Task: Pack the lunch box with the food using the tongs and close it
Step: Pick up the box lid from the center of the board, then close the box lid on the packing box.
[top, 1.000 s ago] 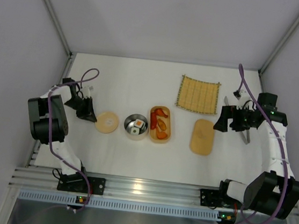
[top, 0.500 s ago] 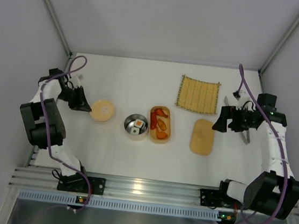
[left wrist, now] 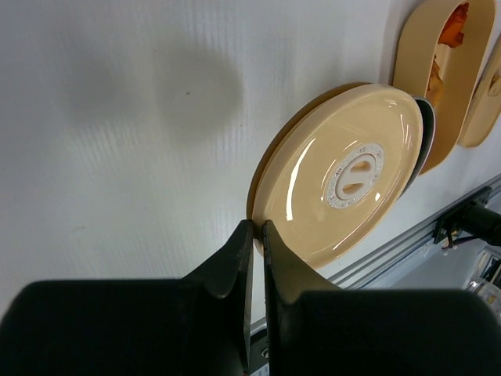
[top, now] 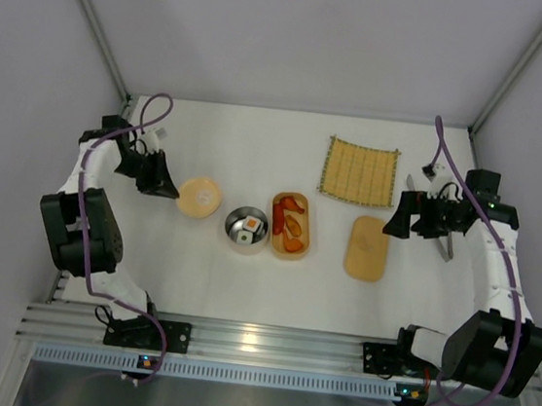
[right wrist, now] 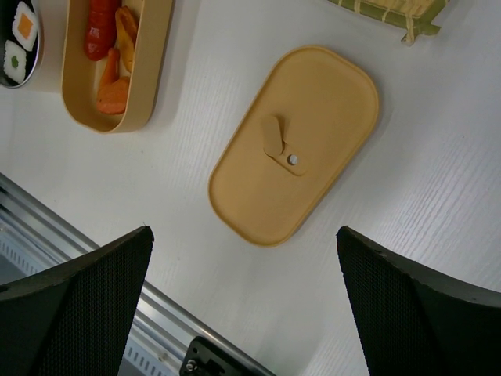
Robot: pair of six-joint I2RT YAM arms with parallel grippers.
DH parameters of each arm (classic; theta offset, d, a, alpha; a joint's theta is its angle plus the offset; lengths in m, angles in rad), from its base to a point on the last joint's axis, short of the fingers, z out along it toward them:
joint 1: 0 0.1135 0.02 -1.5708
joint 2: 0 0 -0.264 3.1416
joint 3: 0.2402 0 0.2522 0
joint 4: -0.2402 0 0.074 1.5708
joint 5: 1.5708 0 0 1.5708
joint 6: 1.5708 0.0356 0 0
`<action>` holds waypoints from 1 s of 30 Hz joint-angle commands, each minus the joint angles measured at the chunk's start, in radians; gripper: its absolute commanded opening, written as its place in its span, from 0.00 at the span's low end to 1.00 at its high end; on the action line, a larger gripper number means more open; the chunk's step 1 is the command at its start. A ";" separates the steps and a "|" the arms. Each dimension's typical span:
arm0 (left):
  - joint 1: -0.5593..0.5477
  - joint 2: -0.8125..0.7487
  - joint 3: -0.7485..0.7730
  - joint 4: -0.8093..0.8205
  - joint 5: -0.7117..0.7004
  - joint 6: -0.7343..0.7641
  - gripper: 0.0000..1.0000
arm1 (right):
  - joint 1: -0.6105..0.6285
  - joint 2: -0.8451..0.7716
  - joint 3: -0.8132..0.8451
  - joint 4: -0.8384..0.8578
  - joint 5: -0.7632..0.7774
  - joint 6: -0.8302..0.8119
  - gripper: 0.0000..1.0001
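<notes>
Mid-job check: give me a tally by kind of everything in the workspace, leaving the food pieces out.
Lids: 2, the round lid and the oval lid
Containers: 2, the lunch box and the metal bowl
Mats: 1, the bamboo mat
Utensils: 1, the tongs, partly hidden under the right arm
Total: 6

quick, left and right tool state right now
Left tool: closed on the rim of the round lid.
Right tool: open, holding nothing.

Open lunch box [top: 288, 255] holds orange food [top: 291, 206].
</notes>
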 commanded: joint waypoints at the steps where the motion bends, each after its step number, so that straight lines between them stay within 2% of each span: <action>1: -0.071 -0.048 0.019 0.001 0.022 -0.039 0.00 | 0.023 0.004 0.001 0.073 -0.031 0.014 0.99; 11: -0.325 0.017 0.053 0.025 -0.074 -0.081 0.00 | 0.022 0.007 -0.016 0.083 -0.029 0.009 0.99; 21: -0.422 0.080 0.073 0.024 -0.067 -0.070 0.00 | 0.023 0.020 -0.026 0.093 -0.037 0.019 0.99; 30: -0.464 0.128 0.081 0.039 -0.096 -0.075 0.00 | 0.023 0.020 -0.029 0.092 -0.026 0.015 0.99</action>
